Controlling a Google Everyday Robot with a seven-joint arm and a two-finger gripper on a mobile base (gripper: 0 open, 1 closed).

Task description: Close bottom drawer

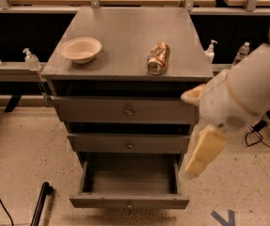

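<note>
The bottom drawer (129, 202) of the grey cabinet stands pulled far out, its inside (130, 175) bare, with a small round knob at the middle of its front panel. My white arm (247, 91) comes in from the right. My cream-coloured gripper (202, 152) hangs below it, blurred, beside the cabinet's right edge at the height of the middle drawer and above the bottom drawer's right front corner. It touches nothing that I can see.
The top drawer (127, 110) and middle drawer (129, 144) sit slightly out. A pale bowl (80, 48) and a can on its side (158, 58) lie on the cabinet top. Pump bottles (31, 59) stand on side ledges. A black pole (40, 204) lies on the floor at left.
</note>
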